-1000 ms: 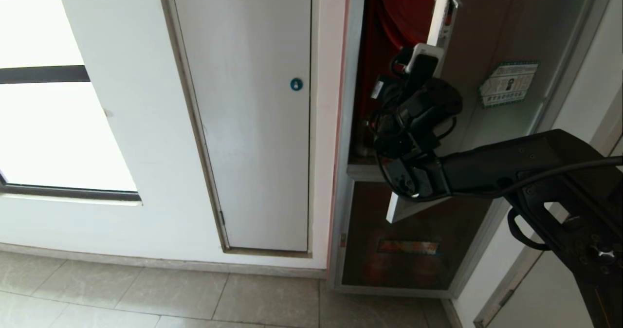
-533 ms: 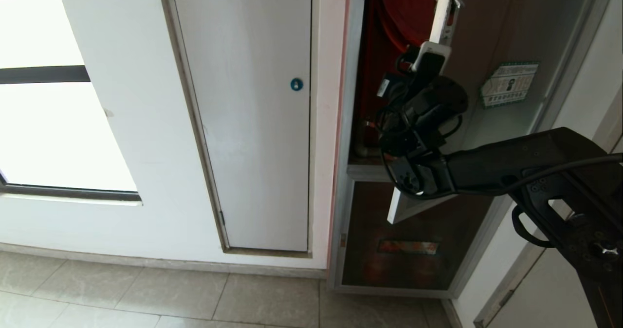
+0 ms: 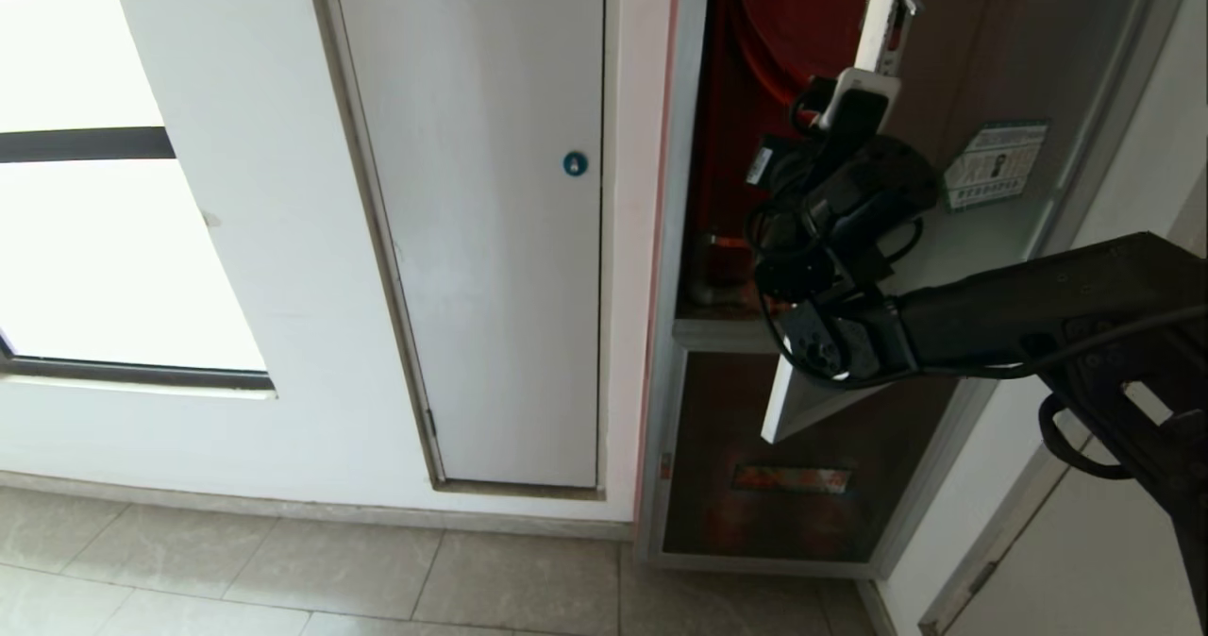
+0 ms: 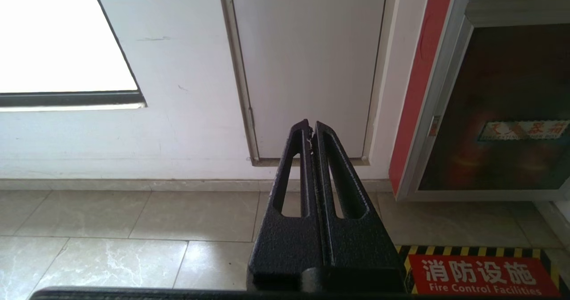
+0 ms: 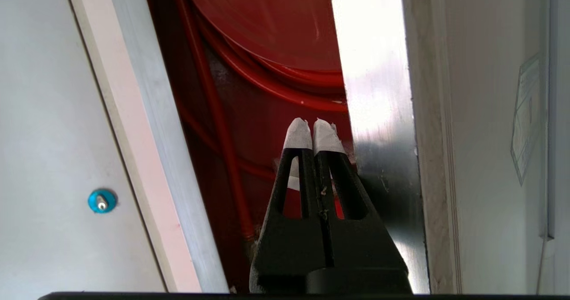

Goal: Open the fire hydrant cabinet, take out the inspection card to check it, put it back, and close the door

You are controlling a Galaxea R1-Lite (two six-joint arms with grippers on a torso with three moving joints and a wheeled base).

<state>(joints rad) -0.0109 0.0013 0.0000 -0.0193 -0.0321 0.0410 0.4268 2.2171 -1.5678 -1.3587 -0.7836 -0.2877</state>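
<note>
- Step in hand: opening the large silver-aluminium-framed dark tinted glass door [image 3: 991, 70] of the tall silver-framed, red-lined fire hydrant cabinet [image 3: 684, 240]. The door stands partly ajar, hinged on the robot's right.
- The right gripper [image 5: 313, 128] sits inside the gap, beside the door's bright metal free edge; its white-tipped fingers [image 5: 297, 135] are pressed together and hold nothing.
- The left gripper [image 4: 311, 128] is parked low, facing the floor tiles, with its fingers pressed together and empty.
- The red hose reel [image 5: 276, 28] shows through the gap. The thin white inspection card is not visible in any view.
- Next move, as a judgement: push the door edge further outward, towards the robot's right, until the interior is fully exposed; then locate the card.
- Caution: the contact is a push, not a grasp, so the fingers could slip off the edge.
</note>
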